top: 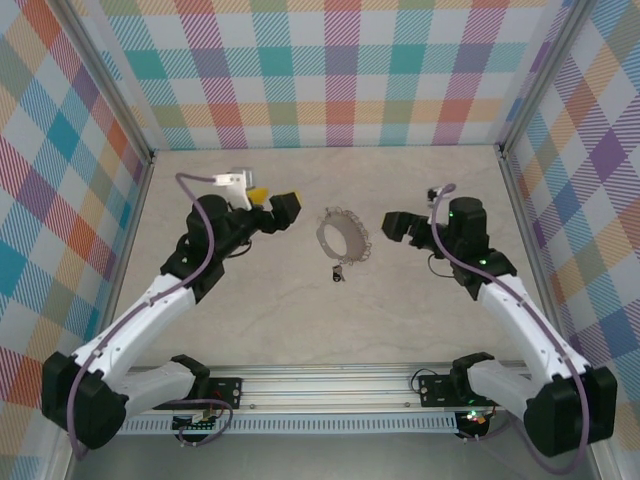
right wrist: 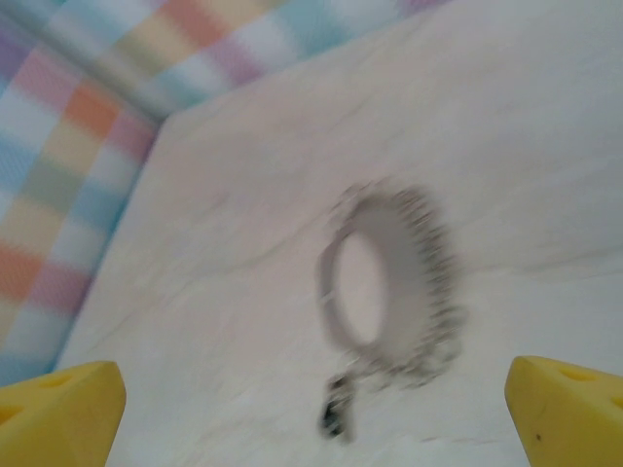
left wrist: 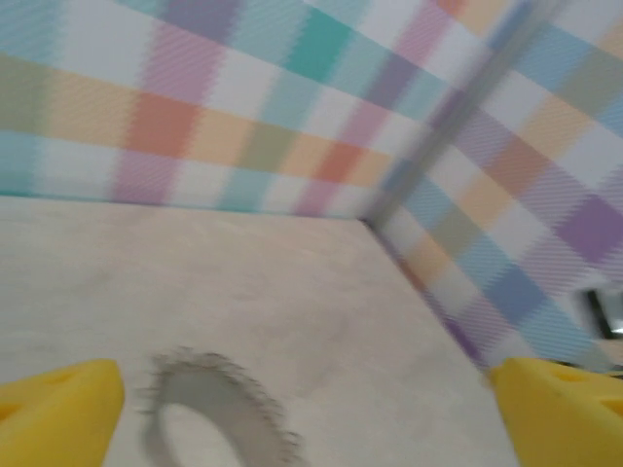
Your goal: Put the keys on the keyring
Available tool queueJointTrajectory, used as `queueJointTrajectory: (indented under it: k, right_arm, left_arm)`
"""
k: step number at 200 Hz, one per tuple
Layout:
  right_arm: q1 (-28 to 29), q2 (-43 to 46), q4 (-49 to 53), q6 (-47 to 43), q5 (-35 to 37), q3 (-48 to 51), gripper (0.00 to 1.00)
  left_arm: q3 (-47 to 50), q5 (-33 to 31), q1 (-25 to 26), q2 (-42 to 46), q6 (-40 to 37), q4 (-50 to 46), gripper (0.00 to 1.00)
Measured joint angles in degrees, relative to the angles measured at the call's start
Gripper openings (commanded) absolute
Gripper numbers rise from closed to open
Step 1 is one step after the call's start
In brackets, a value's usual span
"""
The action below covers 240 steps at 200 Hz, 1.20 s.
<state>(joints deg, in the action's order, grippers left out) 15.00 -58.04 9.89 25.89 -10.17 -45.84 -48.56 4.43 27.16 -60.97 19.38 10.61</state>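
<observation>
I see the large silver-grey metal keyring (top: 345, 236) with its bumpy edge resting near the middle of the beige tabletop (top: 250, 320), a little toward the far edge. The tiny dark key with a black head (top: 338, 273) lies just beside the ring's near side. In the right wrist view it seems to touch the rim, but the blur keeps me from telling whether it is threaded on.

My left gripper (top: 275, 205) sits to the left of the ring, apart from it. Its yellow fingertips (left wrist: 58, 409) are spread wide, with nothing between them. My right gripper (top: 400, 228) sits to the right of the ring, also apart from it. Its yellow fingertips (right wrist: 569, 409) are just as wide, and it grips nothing. Through it I see the ring (right wrist: 404, 263) and the key (right wrist: 336, 413) on the bare surface.
</observation>
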Motion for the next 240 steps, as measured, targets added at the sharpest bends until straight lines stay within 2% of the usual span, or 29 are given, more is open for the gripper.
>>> queueJointTrajectory:
  k: [25, 48, 68, 95, 136, 169, 200, 223, 240]
  right_arm:
    - [-1.6, 2.6, 0.8, -2.2, 18.4, 0.2, 1.0]
    - [-4.0, 1.6, -3.1, -5.3, 32.1, 2.7, 1.0]
    - [-6.1, -2.4, -7.0, -7.6, 39.4, 5.9, 1.0]
    - [-6.7, -9.1, -13.9, -11.0, 43.9, 10.9, 1.0]
    - [-6.7, -17.4, -26.8, -15.8, 44.7, 16.4, 1.0]
    - [-6.9, -23.6, -42.1, -19.2, 42.5, 21.1, 1.0]
    - [-8.1, -26.8, -48.6, -22.3, 34.7, 23.0, 1.0]
    - [-11.0, -28.6, -55.8, -23.4, 26.8, 23.6, 1.0]
    - [-12.9, -29.8, -56.2, -23.4, 22.6, 23.7, 1.0]
  left_arm:
    - [6.2, -12.7, -0.5, 4.1, -6.1, 1.2, 1.0]
    - [9.9, -19.6, -3.5, 5.1, -10.5, 2.2, 1.0]
    - [13.8, -22.6, -8.3, 5.3, -12.5, 4.6, 1.0]
    - [19.2, -25.2, -14.2, 4.2, -14.5, 7.6, 1.0]
    - [24.5, -26.4, -17.6, -3.7, -16.8, 14.6, 1.0]
    - [26.8, -26.0, -18.3, -16.2, -17.9, 25.5, 1.0]
    - [28.2, -23.5, -18.8, -27.8, -19.3, 33.7, 1.0]
    - [27.4, -20.4, -20.0, -29.1, -19.4, 33.8, 1.0]
    - [26.4, -19.0, -21.2, -29.1, -19.4, 34.8, 1.0]
